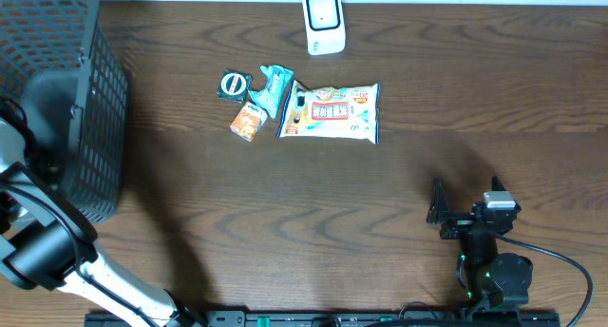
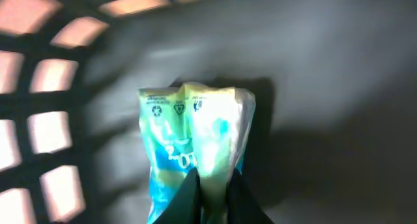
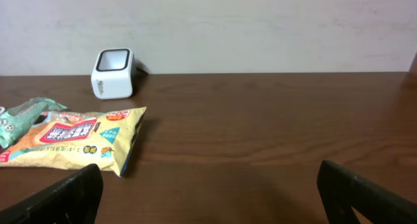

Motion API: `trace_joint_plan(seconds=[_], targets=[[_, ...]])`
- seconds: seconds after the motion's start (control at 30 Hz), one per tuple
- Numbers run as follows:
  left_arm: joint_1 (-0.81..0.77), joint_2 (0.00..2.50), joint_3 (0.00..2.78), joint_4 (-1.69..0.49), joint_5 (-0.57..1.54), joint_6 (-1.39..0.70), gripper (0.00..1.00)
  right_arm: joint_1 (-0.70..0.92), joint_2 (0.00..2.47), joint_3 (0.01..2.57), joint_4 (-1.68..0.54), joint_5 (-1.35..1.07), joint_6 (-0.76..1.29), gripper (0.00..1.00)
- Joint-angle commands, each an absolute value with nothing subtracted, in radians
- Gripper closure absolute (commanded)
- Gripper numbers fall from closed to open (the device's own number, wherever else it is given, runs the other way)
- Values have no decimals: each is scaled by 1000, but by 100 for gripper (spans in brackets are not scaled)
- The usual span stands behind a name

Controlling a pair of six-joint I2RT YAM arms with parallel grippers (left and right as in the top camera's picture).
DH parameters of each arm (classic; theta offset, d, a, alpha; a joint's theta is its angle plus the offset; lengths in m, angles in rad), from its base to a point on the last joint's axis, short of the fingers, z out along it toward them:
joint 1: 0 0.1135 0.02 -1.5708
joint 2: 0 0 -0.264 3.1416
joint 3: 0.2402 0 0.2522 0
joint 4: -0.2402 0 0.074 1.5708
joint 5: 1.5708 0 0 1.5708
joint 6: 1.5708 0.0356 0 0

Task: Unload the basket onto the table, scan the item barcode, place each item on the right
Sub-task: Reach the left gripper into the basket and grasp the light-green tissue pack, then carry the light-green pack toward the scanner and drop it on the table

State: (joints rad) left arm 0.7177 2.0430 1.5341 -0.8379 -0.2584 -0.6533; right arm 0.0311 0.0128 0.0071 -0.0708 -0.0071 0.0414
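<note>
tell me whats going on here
The left arm is down in the black basket, its jaws shut on a blue-green packet there. The right arm sits idle, jaws wide open, holding nothing. The white scanner stands at the back, with a yellow snack bag and a few small packets in front of it. Nothing is at the scanner yet.

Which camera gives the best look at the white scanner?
The right wrist view: the scanner stands large and unblocked, its dark window and side both visible. The overhead view shows it small, from above, near the far edge of the table. The left wrist view misses it, showing only a packet.
</note>
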Motion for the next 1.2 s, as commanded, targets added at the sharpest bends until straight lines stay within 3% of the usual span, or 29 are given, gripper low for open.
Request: trace_joint_plan(seconds=[0.0,0.33,0.57,0.9,1.07,1.17], targets=[[712,1908,1588,-764,-27,-606,93,25,9,5,-75,-6,47,1],[668,1579,1588,-472,258,-561,93,25,9,5,-75,-6,47,1],[516,1404,1588,-379,360,-339,93,25,9,5,-75,-6,47,1],[141,1457,1588,-424,359,52,93,25,9,5,-75,-6,47,1],[14,1549,1588,-488,339,254,93,25,9,5,-75,-6,47,1],[-31,1612,1587,-515,247,269,93,25,9,5,-75,-6,47,1]])
